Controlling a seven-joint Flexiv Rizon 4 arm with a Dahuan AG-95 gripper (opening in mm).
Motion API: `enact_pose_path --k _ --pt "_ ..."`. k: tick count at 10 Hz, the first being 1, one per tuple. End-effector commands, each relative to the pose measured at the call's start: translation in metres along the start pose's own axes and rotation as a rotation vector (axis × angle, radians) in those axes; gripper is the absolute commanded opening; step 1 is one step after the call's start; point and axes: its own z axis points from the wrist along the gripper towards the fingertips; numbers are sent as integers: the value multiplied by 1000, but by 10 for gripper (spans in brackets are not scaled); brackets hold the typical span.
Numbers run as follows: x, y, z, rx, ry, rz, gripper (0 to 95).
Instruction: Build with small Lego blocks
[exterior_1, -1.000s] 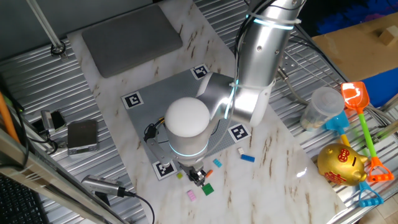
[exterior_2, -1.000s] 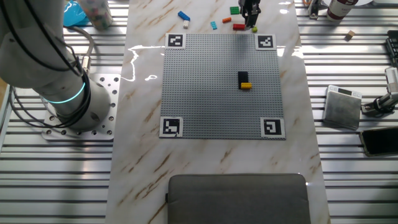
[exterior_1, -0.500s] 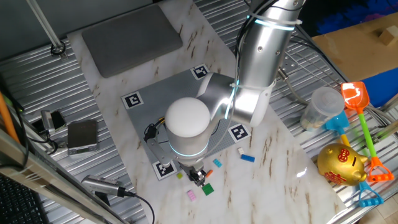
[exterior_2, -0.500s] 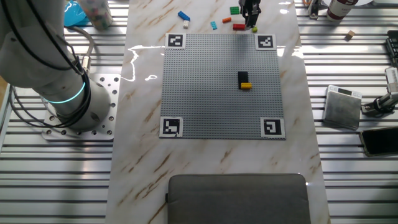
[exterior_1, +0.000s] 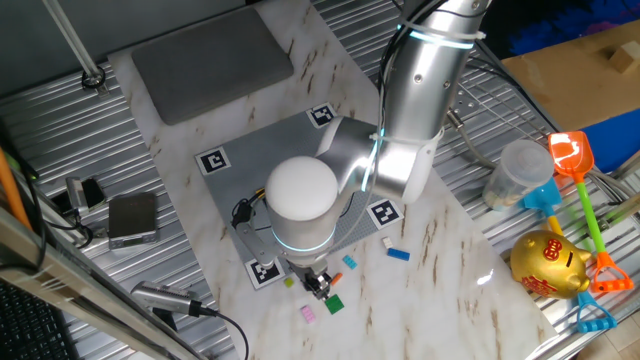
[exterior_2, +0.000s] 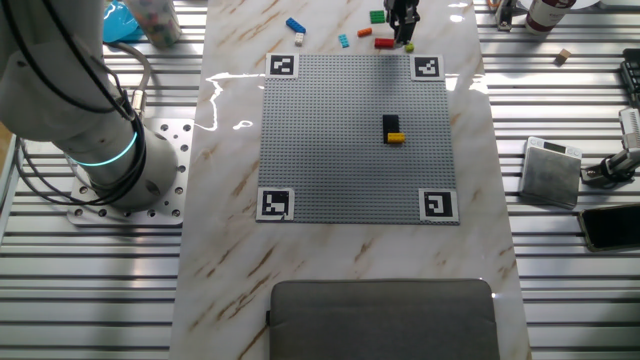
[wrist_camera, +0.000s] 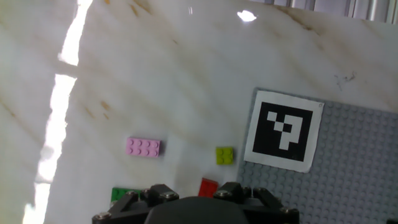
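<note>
Small Lego blocks (wrist_camera: 208, 186), judged light, rigid and slippery, are best pinched across flat sides; one red lies right below the gripper (exterior_2: 403, 38), which is open.

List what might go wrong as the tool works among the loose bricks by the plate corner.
1. The red brick lies right by the tool, with a green brick and a yellow-green brick close by; descending fingers could knock a neighbour away.
2. The red brick sits near the edge of the grey plate; a finger might catch that edge.
3. Alignment is hard to confirm.
</note>
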Motion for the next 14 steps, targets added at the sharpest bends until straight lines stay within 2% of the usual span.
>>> enact_pose_path --k 1,2,3,7,11,14 --pt "0 0 0 0 0 0 570" --pt "0 0 0 0 0 0 570" --pt "40 -86 -36 -37 13 -107 380" --pt "48 -85 -29 -37 11 -90 380" --pt "46 -83 -28 -36 15 -108 380" --pt "38 -77 -23 -35 14 -114 380"
